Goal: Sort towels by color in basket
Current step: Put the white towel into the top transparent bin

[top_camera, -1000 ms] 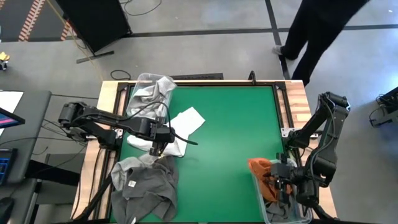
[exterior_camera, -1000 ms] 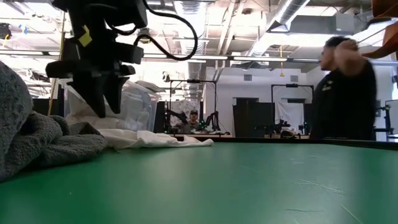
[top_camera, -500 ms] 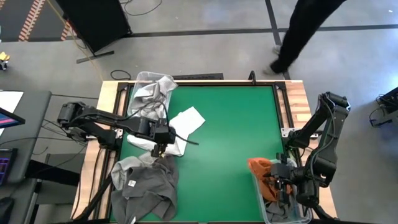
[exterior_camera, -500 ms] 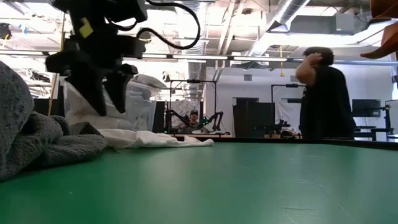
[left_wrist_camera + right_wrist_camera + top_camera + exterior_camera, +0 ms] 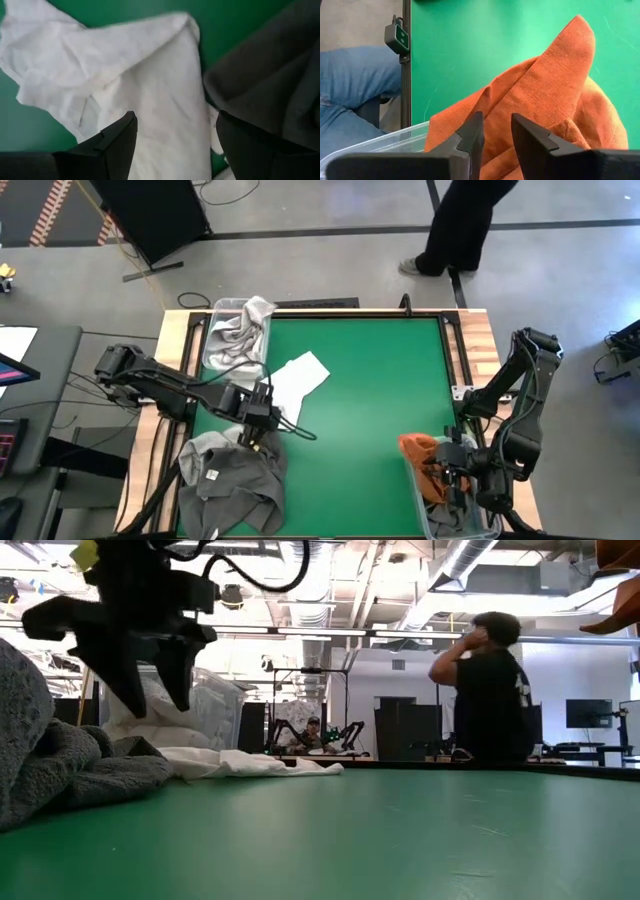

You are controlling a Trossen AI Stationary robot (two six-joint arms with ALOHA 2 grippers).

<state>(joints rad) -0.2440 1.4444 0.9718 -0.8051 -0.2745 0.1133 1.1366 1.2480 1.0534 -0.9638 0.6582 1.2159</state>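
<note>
**Op:** My main worry: the left pincer (image 5: 252, 432) hangs over the seam where the white towel (image 5: 292, 383) meets the dark grey towel (image 5: 232, 476), near the worktop's left edge. If I drop straight down there, I judge it could pinch both cloths at once and carry two colours into one bin.

**Obs:** How wide is it?

**Op:** Wide. In the left wrist view the two fingers (image 5: 112, 142) stand well apart with white cloth showing between them and dark grey beside the other finger. Nothing held. I can't tell whether the tips touch the cloth; in the low view they look raised above the pile.

**Obs:** Other risks?

**Op:** The white towel is rumpled and folded over itself, so a shallow grab may lift only one layer and let it slip free. Also the pale grey towel (image 5: 240, 328) spills over the rim of the clear bin (image 5: 207, 345) at the far-left corner; a dragged cloth could snag it.

**Obs:** Right side?

**Op:** Right pincer (image 5: 496, 132) waits at the near-right corner over the rust orange towel (image 5: 418, 452), which drapes over the second bin (image 5: 420, 502). Fingers narrow, a slim gap, the towel most likely gripped.

**Obs:** Bystander?

**Op:** A person (image 5: 462, 225) on the floor beyond the far edge, well apart from the arms.
</note>
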